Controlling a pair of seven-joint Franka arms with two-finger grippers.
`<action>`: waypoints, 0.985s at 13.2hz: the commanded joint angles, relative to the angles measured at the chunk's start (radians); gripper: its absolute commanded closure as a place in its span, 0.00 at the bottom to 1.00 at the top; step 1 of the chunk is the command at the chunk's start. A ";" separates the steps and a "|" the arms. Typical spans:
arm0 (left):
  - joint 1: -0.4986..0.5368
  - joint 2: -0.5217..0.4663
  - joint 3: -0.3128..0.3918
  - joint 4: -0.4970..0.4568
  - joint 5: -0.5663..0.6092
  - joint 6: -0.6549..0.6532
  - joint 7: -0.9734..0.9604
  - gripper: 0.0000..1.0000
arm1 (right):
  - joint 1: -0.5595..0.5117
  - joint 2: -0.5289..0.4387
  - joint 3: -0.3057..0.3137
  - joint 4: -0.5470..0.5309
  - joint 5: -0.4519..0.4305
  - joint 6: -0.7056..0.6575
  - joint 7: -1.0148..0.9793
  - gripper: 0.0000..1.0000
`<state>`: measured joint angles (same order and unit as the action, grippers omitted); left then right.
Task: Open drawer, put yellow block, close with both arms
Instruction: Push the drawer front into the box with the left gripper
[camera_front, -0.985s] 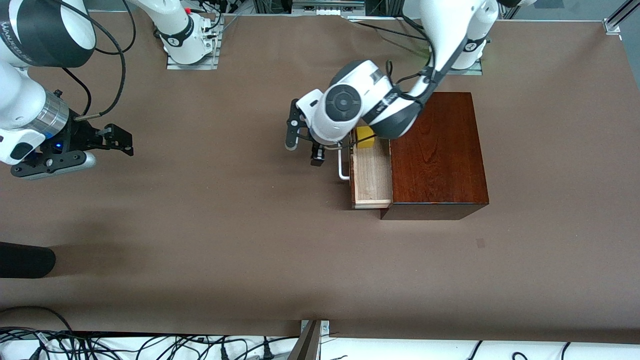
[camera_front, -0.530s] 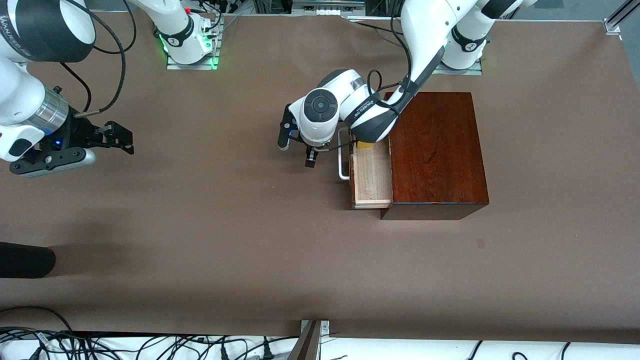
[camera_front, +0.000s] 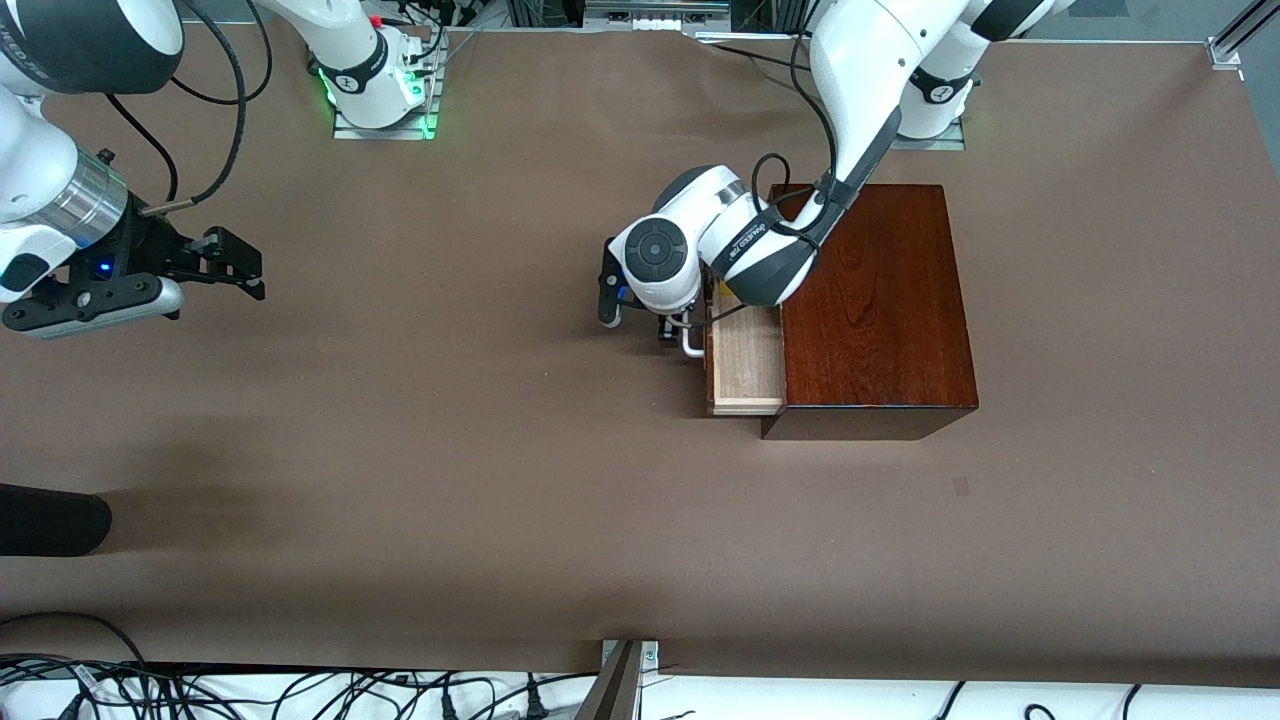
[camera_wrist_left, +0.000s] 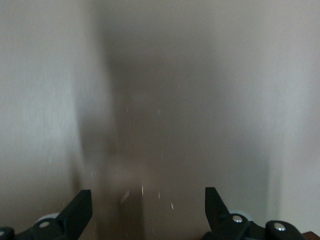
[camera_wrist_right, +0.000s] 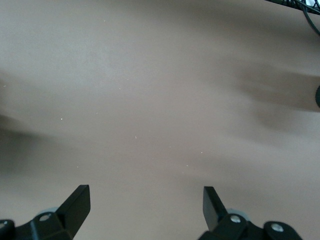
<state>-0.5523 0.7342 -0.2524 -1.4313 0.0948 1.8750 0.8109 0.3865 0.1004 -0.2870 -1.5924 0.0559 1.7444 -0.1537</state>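
Note:
The dark mahogany box (camera_front: 870, 300) stands toward the left arm's end of the table. Its drawer (camera_front: 745, 365) is pulled out and shows a pale wood tray. My left gripper (camera_front: 636, 325) (camera_wrist_left: 145, 210) hangs low in front of the drawer, beside the white loop handle (camera_front: 690, 347). It is open, with only tabletop between its fingers. The left arm's wrist covers the part of the tray where the yellow block lay, so the block is hidden. My right gripper (camera_front: 255, 275) (camera_wrist_right: 145, 205) waits open over bare table at the right arm's end.
A dark rounded object (camera_front: 50, 520) juts in at the right arm's end, near the front camera. Cables (camera_front: 300, 690) run along the table's front edge. The arms' base plates (camera_front: 385, 120) sit at the edge farthest from the front camera.
The left gripper has dropped and swung in close to the drawer's handle. Its wrist now covers the yellow block, which showed in the tray before. The right gripper has barely shifted.

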 joint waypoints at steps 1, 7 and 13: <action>0.018 -0.039 0.022 -0.009 0.048 -0.085 -0.024 0.00 | 0.003 -0.015 0.000 -0.001 -0.004 -0.014 0.020 0.00; 0.104 -0.041 0.019 -0.011 0.048 -0.174 -0.015 0.00 | 0.002 -0.021 -0.011 0.002 -0.001 -0.055 0.007 0.00; 0.118 -0.064 0.021 -0.008 0.045 -0.220 -0.025 0.00 | 0.002 -0.025 -0.014 0.006 -0.001 -0.128 0.005 0.00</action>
<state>-0.4442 0.7049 -0.2389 -1.4275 0.1159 1.7145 0.7938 0.3852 0.0939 -0.2952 -1.5918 0.0559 1.6513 -0.1516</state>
